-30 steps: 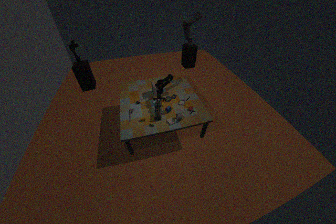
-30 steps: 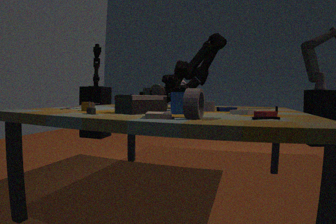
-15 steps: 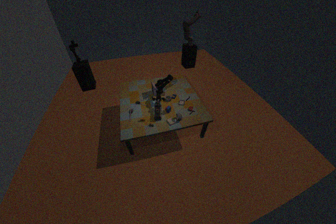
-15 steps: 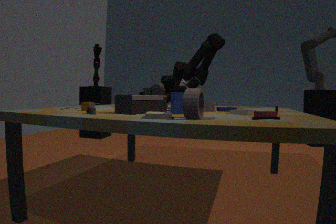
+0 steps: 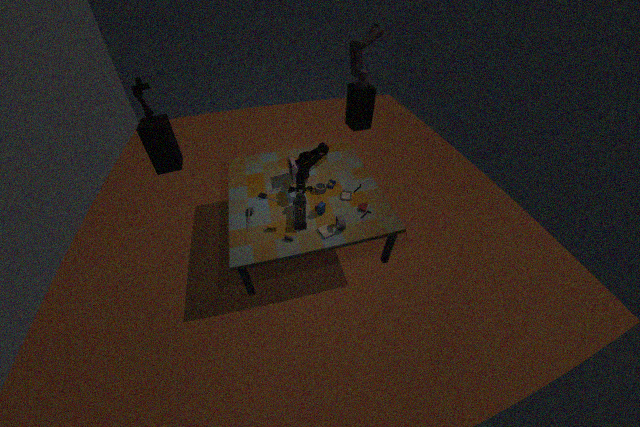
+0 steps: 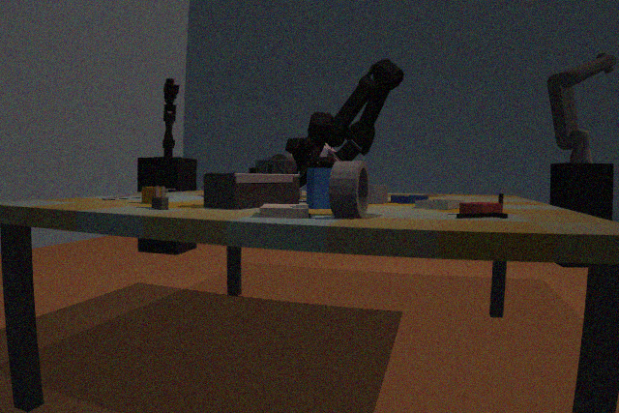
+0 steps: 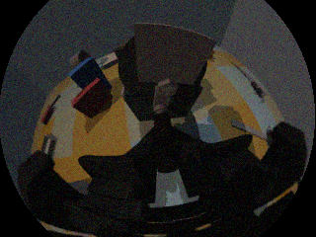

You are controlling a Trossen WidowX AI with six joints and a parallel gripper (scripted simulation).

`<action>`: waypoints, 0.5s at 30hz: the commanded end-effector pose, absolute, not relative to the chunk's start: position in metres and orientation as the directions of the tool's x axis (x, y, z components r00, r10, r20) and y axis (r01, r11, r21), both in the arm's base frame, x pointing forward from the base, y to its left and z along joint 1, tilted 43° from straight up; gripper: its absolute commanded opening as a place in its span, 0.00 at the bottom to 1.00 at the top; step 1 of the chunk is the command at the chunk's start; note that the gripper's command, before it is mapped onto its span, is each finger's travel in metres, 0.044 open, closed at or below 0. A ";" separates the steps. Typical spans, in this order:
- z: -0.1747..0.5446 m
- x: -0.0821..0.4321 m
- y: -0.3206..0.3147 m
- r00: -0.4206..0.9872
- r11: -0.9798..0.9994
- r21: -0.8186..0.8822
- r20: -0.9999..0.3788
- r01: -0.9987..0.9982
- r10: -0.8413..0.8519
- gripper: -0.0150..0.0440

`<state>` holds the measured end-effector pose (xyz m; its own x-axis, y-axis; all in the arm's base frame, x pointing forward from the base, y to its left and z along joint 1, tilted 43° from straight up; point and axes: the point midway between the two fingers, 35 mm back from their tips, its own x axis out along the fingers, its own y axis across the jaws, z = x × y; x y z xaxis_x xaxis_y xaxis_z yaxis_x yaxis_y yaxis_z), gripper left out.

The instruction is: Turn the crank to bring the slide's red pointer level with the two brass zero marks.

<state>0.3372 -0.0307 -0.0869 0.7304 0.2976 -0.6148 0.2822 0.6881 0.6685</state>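
Observation:
The machine is a long dark box with a paler top [image 5: 299, 218] [image 6: 264, 191] on the patchwork table; its brown housing [image 7: 173, 54] rises ahead in the wrist view. A short pinkish crank arm [image 7: 164, 95] shows below the housing, end-on. My gripper [image 7: 161, 128] [image 5: 299, 189] is shut on the dark upright crank handle [image 7: 163, 119], which stands between the fingertips at the machine's far end. The fingers cover most of the handle. The red pointer and the two brass zero marks cannot be made out in any view; the pictures are dark and grainy.
A blue box [image 5: 320, 207] [image 6: 318, 189] [image 7: 89, 74] stands close beside the machine. A grey ring [image 5: 340, 223] [image 6: 339, 193] stands upright near the front edge. A flat red piece [image 6: 481, 208] and small yellow block [image 6: 149, 194] lie farther out. Two other arms stand on black pedestals [image 5: 161, 145] [image 5: 360, 107].

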 end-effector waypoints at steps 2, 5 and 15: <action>-0.093 0.335 -0.035 0.725 0.689 0.660 -0.627 0.300 0.285 0.25; -0.094 0.334 -0.037 0.725 0.689 0.660 -0.627 0.300 0.285 0.25; -0.095 0.333 -0.040 0.725 0.689 0.660 -0.627 0.300 0.285 0.25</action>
<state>0.3351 -0.0354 -0.0916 0.7290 0.3016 -0.6145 0.2787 0.6892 0.6688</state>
